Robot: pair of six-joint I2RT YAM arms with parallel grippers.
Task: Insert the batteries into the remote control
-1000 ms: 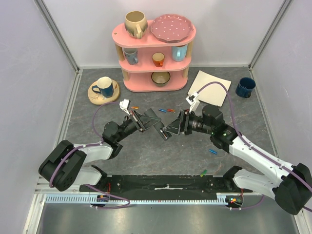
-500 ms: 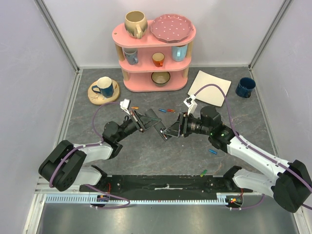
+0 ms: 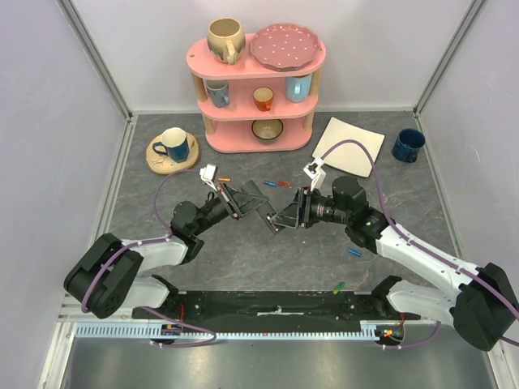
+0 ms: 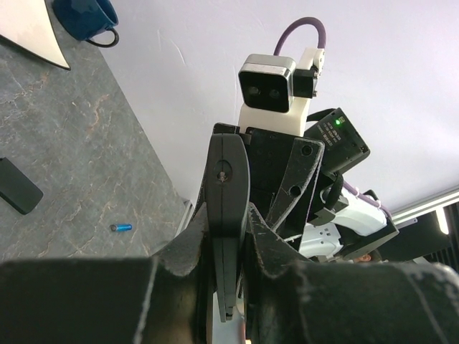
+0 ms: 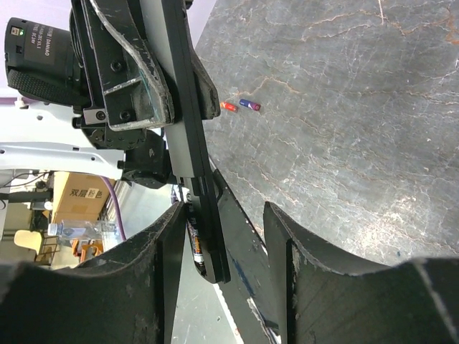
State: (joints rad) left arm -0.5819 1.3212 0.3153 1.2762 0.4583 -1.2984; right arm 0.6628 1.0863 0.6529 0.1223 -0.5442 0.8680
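We saw the remote (image 3: pixel 272 220) held up off the bench (image 3: pixel 243 251), out in the middle between the two arms. The left gripper (image 3: pixel 258 203) was pinched tight on it. In the left wrist view the remote (image 4: pixel 226 186) stood edge-on, squeezed between that gripper's (image 4: pixel 228 222) fingers.

The right gripper (image 3: pixel 282 219) met it from the other side. Its fingers were spread, with the remote's free end sitting between them. In the right wrist view the remote (image 5: pixel 188 107) lay against one finger (image 5: pixel 168 251) and a gap showed before the other. Something orange and black sat low against the remote near that finger, and we could not tell what it was.

The batteries lay loose on the bench:
- A blue one (image 3: pixel 269 183) and an orange one (image 3: pixel 284 183) lay just beyond the grippers.
- Another orange one (image 3: pixel 225 178) lay further left.
- A blue one (image 3: pixel 353 251) lay beside the right arm.
- A green one (image 3: pixel 339 285) lay near the right arm's base.

A small flat black piece (image 4: pixel 18 188) lay on the bench well apart from the grippers. At the far edge stood a pink shelf (image 3: pixel 258 61).
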